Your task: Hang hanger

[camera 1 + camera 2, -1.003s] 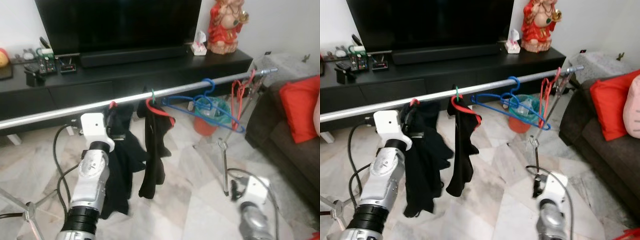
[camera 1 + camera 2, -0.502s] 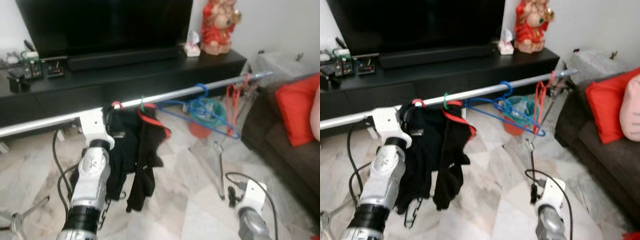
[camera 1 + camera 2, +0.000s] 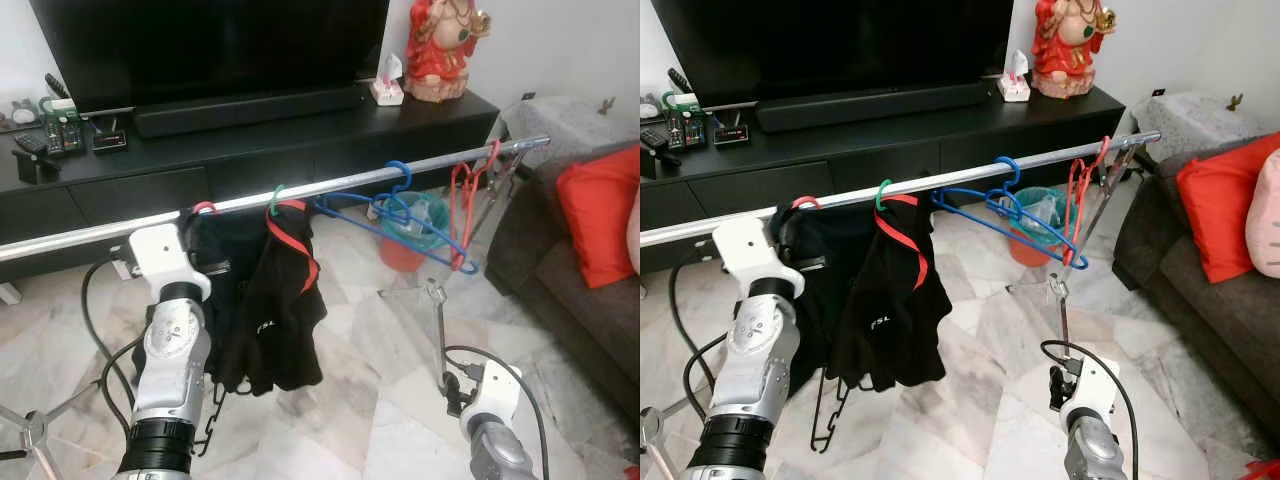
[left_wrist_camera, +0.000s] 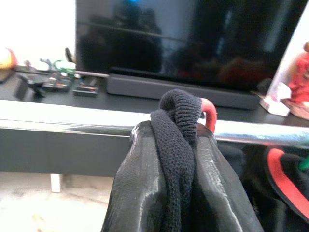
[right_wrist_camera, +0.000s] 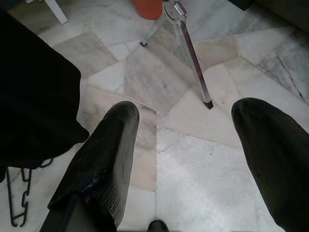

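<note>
Marble floor [image 3: 390,400] and a black TV cabinet [image 3: 300,150] lay behind a long metal rail [image 3: 340,185]. At the rail, the left gripper [image 4: 179,145] was clenched on a fold of the black garment [image 3: 225,300], whose red hanger [image 3: 203,209] hooked over the rail just above the fingers [image 4: 140,193]. Beside it hung a second black garment [image 3: 280,310] on a green hook [image 3: 275,192], then blue hangers [image 3: 400,215] and red hangers [image 3: 470,210]. Down low, well apart from the rail, the right gripper [image 5: 193,159] stood spread wide over the floor, grasping nothing.
</note>
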### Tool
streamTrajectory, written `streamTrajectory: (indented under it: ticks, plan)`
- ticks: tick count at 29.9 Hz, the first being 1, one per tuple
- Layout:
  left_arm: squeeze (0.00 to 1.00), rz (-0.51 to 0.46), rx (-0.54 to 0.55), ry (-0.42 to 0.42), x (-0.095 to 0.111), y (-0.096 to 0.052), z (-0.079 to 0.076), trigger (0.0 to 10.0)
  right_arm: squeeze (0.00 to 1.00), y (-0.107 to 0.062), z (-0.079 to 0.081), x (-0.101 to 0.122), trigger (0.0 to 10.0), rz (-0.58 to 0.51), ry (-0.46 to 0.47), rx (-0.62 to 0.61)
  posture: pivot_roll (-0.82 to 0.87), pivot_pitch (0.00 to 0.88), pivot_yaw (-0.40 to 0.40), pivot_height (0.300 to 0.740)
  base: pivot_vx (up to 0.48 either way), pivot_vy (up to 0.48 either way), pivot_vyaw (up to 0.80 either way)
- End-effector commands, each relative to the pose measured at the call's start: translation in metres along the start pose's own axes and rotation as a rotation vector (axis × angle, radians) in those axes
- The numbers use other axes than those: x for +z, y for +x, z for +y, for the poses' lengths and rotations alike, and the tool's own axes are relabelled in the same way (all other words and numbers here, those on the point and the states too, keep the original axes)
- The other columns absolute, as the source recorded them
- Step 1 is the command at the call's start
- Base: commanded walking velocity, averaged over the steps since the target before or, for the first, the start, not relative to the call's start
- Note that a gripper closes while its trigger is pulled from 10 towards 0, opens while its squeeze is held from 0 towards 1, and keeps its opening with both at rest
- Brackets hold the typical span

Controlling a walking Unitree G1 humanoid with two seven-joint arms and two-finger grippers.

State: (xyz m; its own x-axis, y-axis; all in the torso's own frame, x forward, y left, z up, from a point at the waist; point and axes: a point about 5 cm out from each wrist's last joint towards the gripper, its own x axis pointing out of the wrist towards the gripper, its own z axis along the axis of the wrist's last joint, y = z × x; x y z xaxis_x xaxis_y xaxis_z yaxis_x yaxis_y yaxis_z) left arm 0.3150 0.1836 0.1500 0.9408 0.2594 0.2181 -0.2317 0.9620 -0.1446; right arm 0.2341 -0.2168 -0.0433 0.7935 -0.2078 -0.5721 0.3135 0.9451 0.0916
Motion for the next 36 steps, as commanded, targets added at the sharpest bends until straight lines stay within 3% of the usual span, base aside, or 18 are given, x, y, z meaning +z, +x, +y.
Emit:
streamTrajectory:
  ticks: [1, 9, 18, 21, 26, 28, 29, 36]
  plan:
    - [0.0, -0.079, 0.018, 0.012, 0.017, 0.003, 0.0, 10.0, 0.0, -0.001, -0.004, -0.001, 10.0, 0.0, 0.01, -0.012, -0.06, 0.052, -0.056, 0.74, 0.0, 0.0, 0.0]
    - [0.0, -0.079, 0.094, 0.023, 0.018, 0.007, 0.006, 10.0, 0.0, -0.001, -0.002, -0.001, 10.0, -0.001, 0.013, -0.002, -0.05, 0.055, -0.054, 0.74, 0.0, 0.0, 0.0]
    - [0.0, -0.094, 0.123, 0.032, 0.024, 0.022, -0.002, 10.0, 0.0, 0.0, 0.0, 0.0, 10.0, -0.005, 0.023, 0.003, -0.06, 0.069, -0.051, 0.74, 0.0, 0.0, 0.0]
    - [0.0, -0.074, 0.099, 0.029, 0.024, 0.031, -0.01, 10.0, 0.0, 0.0, 0.001, 0.001, 10.0, -0.006, 0.026, 0.006, -0.06, 0.081, -0.048, 0.74, 0.0, 0.0, 0.0]
    - [0.0, 0.069, -0.052, 0.071, 0.007, 0.038, -0.026, 10.0, 0.0, 0.0, 0.003, 0.0, 10.0, -0.006, 0.031, 0.01, -0.05, 0.088, -0.041, 0.74, 0.0, 0.0, 0.0]
    - [0.0, 0.12, -0.106, 0.059, 0.0, 0.037, -0.031, 10.0, 0.0, -0.001, 0.005, -0.001, 10.0, -0.004, 0.034, 0.014, -0.05, 0.094, -0.031, 0.74, 0.0, 0.0, 0.0]
    - [0.0, 0.133, -0.143, 0.105, -0.003, 0.036, -0.033, 10.0, 0.0, -0.001, 0.007, -0.002, 10.0, -0.003, 0.04, 0.015, -0.05, 0.097, -0.022, 0.74, 0.0, 0.0, 0.0]
    - [0.0, 0.19, -0.202, 0.135, -0.018, 0.026, -0.036, 10.0, 0.0, -0.003, 0.012, -0.008, 10.0, 0.007, 0.054, 0.019, -0.04, 0.098, -0.016, 0.74, 0.0, 0.0, 0.0]
